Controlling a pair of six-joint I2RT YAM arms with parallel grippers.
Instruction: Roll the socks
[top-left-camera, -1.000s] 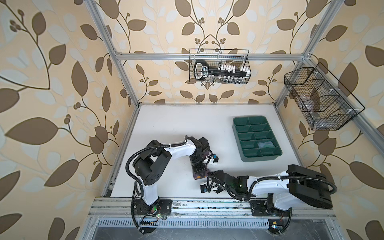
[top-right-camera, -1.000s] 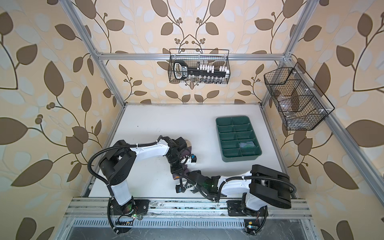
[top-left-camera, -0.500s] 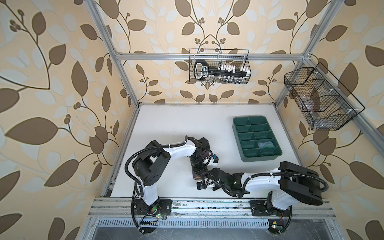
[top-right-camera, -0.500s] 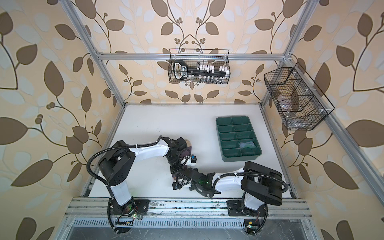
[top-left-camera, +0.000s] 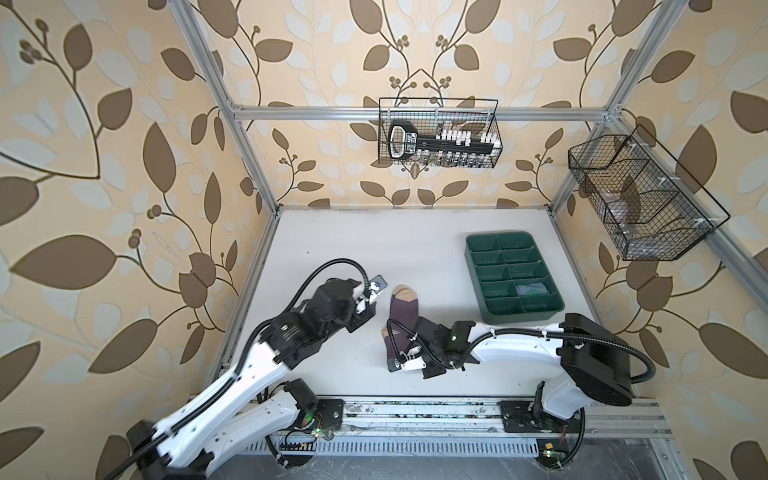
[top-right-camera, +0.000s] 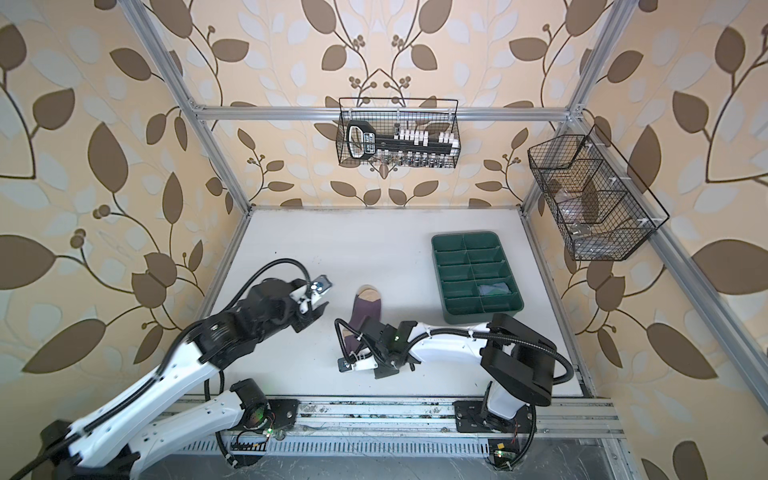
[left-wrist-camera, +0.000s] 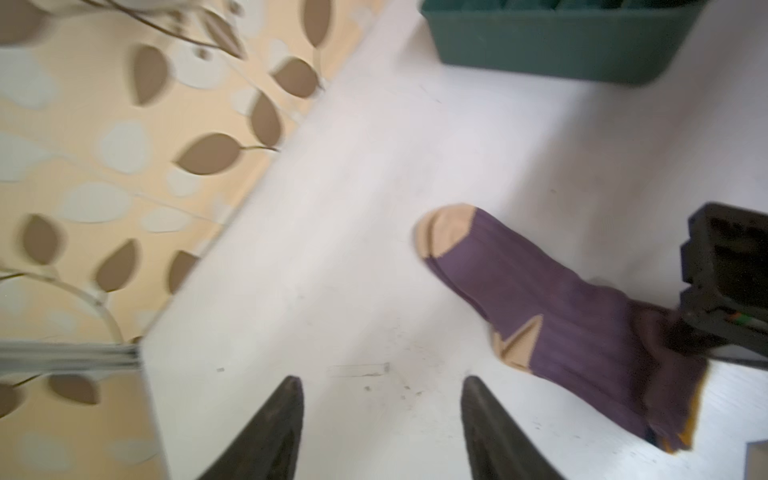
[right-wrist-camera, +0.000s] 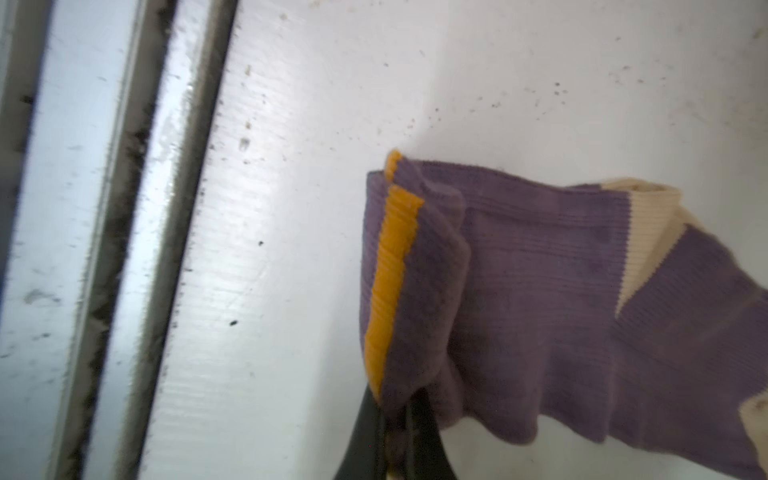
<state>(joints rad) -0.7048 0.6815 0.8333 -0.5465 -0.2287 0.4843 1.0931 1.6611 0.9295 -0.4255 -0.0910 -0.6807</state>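
Observation:
A purple sock (top-left-camera: 402, 312) with a tan toe and heel lies lengthwise on the white table, toe pointing to the back; both top views show it (top-right-camera: 366, 308). My right gripper (right-wrist-camera: 392, 409) is shut on the sock's cuff end (right-wrist-camera: 415, 266), which carries an orange stripe and is bunched and folded over. In both top views that gripper (top-left-camera: 405, 348) sits at the sock's near end. My left gripper (left-wrist-camera: 382, 382) stands open over bare table, left of the sock (left-wrist-camera: 561, 316) and apart from it, with nothing between its fingers. A second, matching sock lies under the first.
A green compartment tray (top-left-camera: 523, 316) stands right of the sock, with a grey-blue bundle (top-left-camera: 530, 287) in one compartment. Wire baskets hang on the back wall (top-left-camera: 438, 133) and the right wall (top-left-camera: 640, 199). The metal front rail (right-wrist-camera: 83, 249) runs close to the cuff.
My left gripper has opened, let go of the sock and pulled back to the left. My right gripper moved in onto the cuff end and shut on it.

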